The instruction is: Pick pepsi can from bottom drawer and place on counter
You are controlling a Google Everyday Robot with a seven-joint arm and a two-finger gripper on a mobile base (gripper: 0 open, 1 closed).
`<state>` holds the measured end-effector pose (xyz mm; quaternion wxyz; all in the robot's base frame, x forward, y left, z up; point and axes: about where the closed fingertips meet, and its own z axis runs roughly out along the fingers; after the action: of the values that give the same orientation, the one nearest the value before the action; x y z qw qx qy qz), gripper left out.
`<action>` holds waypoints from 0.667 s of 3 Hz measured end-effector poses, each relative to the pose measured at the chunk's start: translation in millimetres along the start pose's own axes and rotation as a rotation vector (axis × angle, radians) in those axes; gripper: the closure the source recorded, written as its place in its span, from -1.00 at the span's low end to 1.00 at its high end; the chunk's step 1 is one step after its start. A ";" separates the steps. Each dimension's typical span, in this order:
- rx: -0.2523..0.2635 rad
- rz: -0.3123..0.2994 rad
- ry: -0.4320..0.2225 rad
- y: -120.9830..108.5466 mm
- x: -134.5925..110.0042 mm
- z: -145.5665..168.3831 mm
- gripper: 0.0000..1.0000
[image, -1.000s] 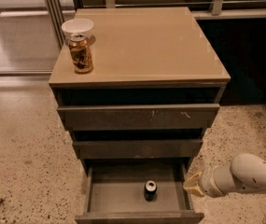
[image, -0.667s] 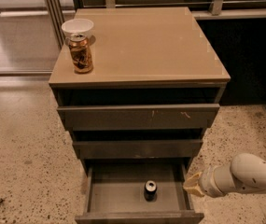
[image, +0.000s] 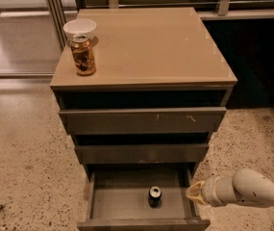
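The pepsi can (image: 155, 196), dark with a silver top, stands upright on the grey floor of the open bottom drawer (image: 117, 203), right of its middle. The tan counter (image: 151, 42) tops the cabinet. My gripper (image: 194, 193) is at the end of the white arm, at the drawer's right side, just right of the can and apart from it.
A brown-gold patterned can (image: 83, 55) and a white bowl (image: 80, 28) stand at the counter's left edge. Two upper drawers (image: 141, 120) are partly pulled out. Speckled floor surrounds the cabinet; a dark railing and wall are behind and to the right.
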<state>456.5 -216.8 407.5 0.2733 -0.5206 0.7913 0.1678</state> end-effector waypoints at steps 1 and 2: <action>0.013 -0.062 -0.072 -14.2 15.9 45.5 1.00; -0.006 -0.014 -0.106 -35.7 53.3 113.2 1.00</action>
<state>501.9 -207.8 285.9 0.3145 -0.5173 0.7714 0.1958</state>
